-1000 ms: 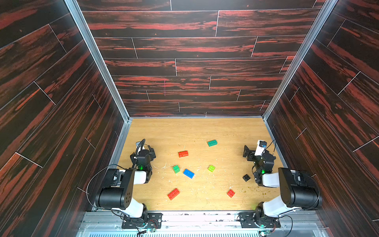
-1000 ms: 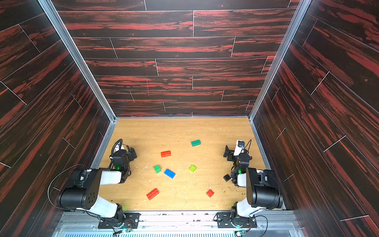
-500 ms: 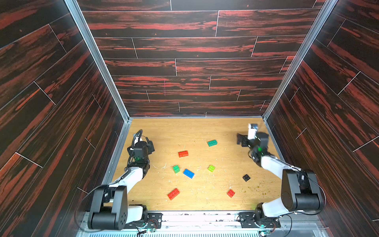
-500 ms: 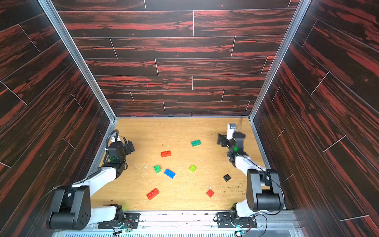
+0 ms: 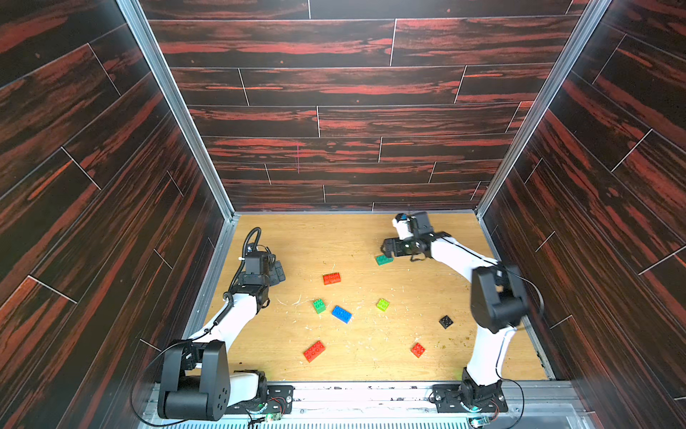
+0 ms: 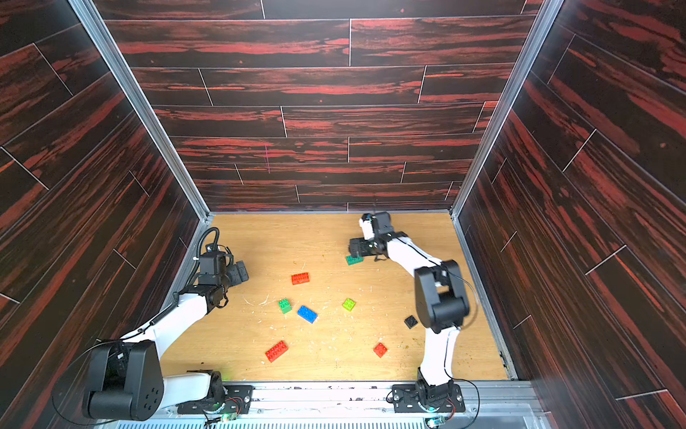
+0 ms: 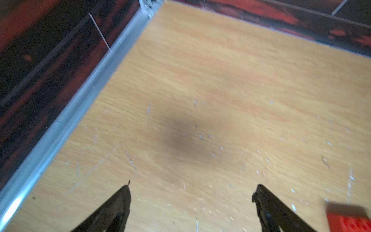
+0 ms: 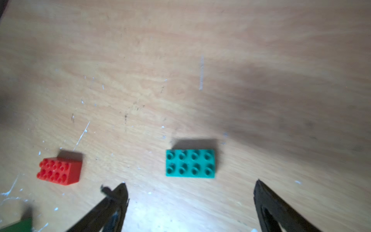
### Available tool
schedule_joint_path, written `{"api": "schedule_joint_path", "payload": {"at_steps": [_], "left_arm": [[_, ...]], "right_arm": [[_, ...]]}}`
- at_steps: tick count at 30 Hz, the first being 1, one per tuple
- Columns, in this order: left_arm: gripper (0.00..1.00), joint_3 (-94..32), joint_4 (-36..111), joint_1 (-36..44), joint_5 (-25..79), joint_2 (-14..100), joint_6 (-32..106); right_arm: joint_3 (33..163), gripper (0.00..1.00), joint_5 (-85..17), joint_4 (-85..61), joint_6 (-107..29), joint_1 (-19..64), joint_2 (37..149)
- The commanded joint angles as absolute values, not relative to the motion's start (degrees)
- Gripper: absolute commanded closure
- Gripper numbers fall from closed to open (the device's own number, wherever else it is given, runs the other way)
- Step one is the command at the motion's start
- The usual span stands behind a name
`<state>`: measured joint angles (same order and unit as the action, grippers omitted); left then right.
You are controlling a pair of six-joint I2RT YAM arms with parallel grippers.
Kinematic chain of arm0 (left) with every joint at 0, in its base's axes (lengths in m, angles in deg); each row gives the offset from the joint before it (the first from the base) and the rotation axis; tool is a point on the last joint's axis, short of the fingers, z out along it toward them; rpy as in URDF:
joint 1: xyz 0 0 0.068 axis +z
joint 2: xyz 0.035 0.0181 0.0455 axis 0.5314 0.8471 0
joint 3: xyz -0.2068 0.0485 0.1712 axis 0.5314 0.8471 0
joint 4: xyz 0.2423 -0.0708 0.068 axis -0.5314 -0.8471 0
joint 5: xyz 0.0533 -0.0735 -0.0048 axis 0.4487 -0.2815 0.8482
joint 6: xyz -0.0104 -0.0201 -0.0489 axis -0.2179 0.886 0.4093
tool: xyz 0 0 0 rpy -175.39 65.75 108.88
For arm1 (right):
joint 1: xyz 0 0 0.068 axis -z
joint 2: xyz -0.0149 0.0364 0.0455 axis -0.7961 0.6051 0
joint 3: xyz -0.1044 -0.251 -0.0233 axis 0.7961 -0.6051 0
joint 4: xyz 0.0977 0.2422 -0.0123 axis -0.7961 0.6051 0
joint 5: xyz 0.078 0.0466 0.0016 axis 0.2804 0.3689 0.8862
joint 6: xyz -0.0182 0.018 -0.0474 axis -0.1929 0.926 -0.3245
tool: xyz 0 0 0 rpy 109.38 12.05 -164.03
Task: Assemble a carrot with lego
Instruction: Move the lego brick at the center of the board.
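My right fingers (image 8: 118,202), spread wide, have swung in above the teal brick (image 8: 190,163) far on the bench (image 5: 371,230), its eight studs clear only from that wrist, while my left fingers (image 7: 120,202), also spread, hang over bare wood, the loose lego (image 5: 342,314) mid-bench unmoved

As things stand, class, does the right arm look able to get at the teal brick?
Probably yes: the right tool hovers open close by the teal brick, with nothing between them.
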<state>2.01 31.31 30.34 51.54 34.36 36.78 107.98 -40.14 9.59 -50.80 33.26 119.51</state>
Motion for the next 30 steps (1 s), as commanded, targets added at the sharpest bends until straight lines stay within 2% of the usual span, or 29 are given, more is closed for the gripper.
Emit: {"api": "schedule_joint_path", "payload": {"at_steps": [1, 7, 17, 30], "left_arm": [[0.03, -0.05, 27.66, 29.64, 49.29, 33.57, 37.92], [0.03, -0.1, 27.07, 29.29, 48.41, 33.89, 37.56], [0.03, -0.41, 27.8, 29.2, 47.4, 35.27, 37.48], [0.03, -0.95, 27.8, 29.12, 47.57, 36.65, 37.28]], "right_arm": [[114.38, 0.01, -39.42, 21.79, -50.14, 32.47, 125.37], [123.42, 0.01, -44.03, 29.09, -52.12, 30.73, 132.38], [127.33, 0.02, -46.96, 31.05, -52.89, 29.39, 137.23], [130.94, 0.23, -50.17, 32.41, -53.18, 28.51, 141.37]]}}
